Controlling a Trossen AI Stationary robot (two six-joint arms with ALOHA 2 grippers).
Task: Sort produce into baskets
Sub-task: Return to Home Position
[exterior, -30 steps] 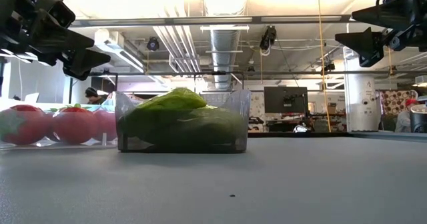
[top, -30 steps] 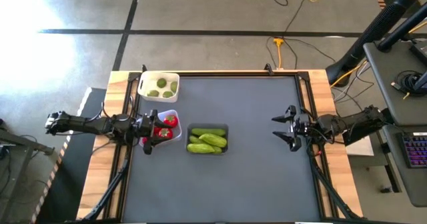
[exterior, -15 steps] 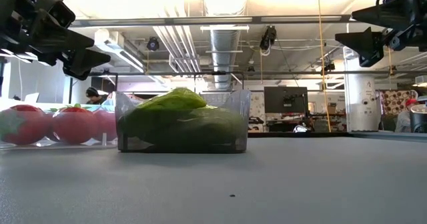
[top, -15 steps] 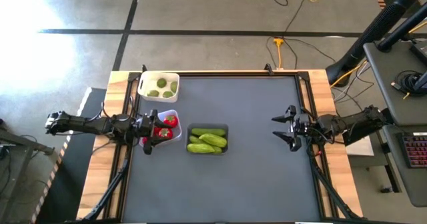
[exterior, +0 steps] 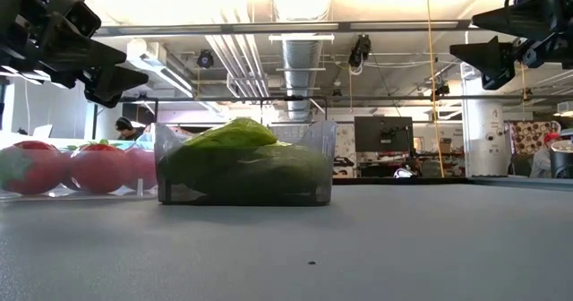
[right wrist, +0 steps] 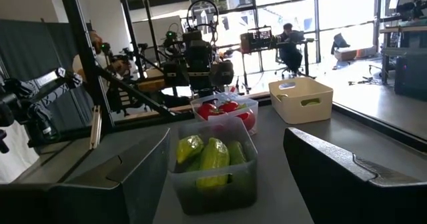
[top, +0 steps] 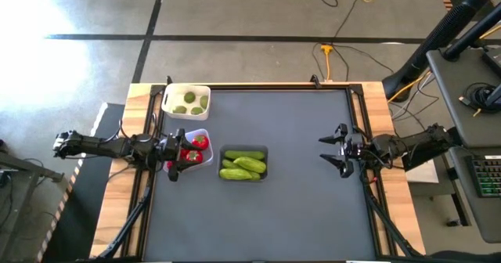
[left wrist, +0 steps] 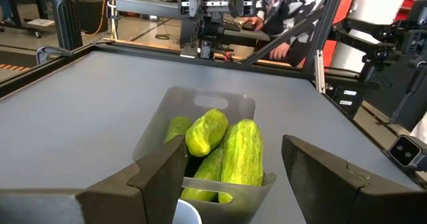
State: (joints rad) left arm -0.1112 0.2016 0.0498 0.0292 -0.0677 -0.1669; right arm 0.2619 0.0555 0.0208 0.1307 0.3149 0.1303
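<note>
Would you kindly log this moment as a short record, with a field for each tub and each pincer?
white tub: left side of the table, topmost in the high view; holds four limes
clear tub: just below the white tub in the high view; holds red fruits
dark tub: beside the clear tub, toward the table's middle; holds piled cucumbers
left pincer: open, empty, raised over the clear tub's outer edge
right pincer: open, empty, raised over the table's right side
loose produce: none in view outside the tubs
</note>
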